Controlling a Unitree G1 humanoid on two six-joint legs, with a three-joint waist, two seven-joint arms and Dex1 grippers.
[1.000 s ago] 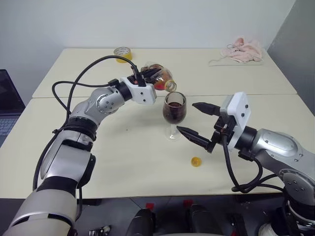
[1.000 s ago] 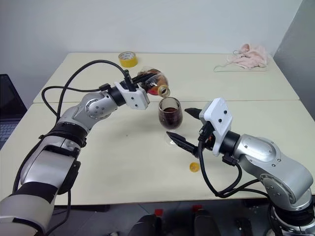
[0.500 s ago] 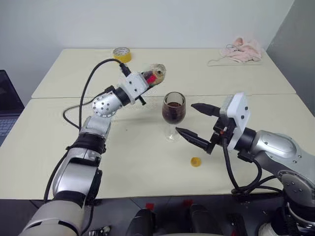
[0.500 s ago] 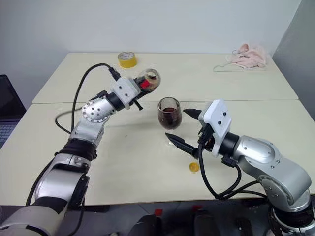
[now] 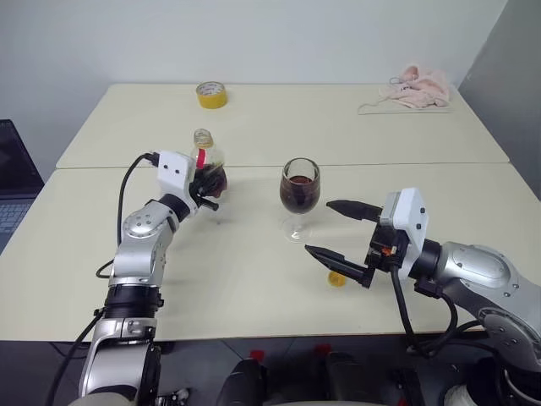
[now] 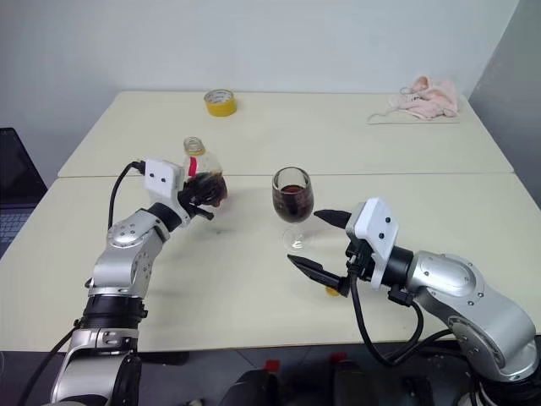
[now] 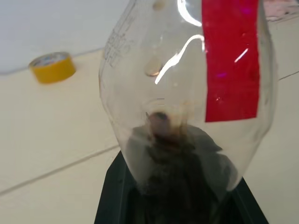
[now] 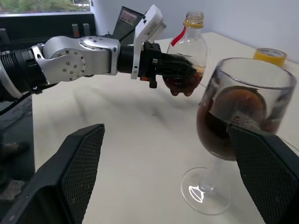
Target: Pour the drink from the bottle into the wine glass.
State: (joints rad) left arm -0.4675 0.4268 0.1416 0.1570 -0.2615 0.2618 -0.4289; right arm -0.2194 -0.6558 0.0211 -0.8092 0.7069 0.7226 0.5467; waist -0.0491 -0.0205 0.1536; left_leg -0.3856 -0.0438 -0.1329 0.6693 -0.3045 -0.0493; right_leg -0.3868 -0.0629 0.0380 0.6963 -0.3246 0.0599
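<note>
Cream tabletop: wine glass holds drink; left gripper clamps the upright bottle well left of it. Right gripper, fingers apart, waits beside. Pouring looks done; next, set bottle down.

Two pale cream tables stand pushed together, a seam running across the middle of the frame. A yellow tape roll lies at upper centre-left, a crumpled pink cloth at upper right. A small yellow cap rests lower right of centre, and a dark laptop edge shows at far left.
</note>
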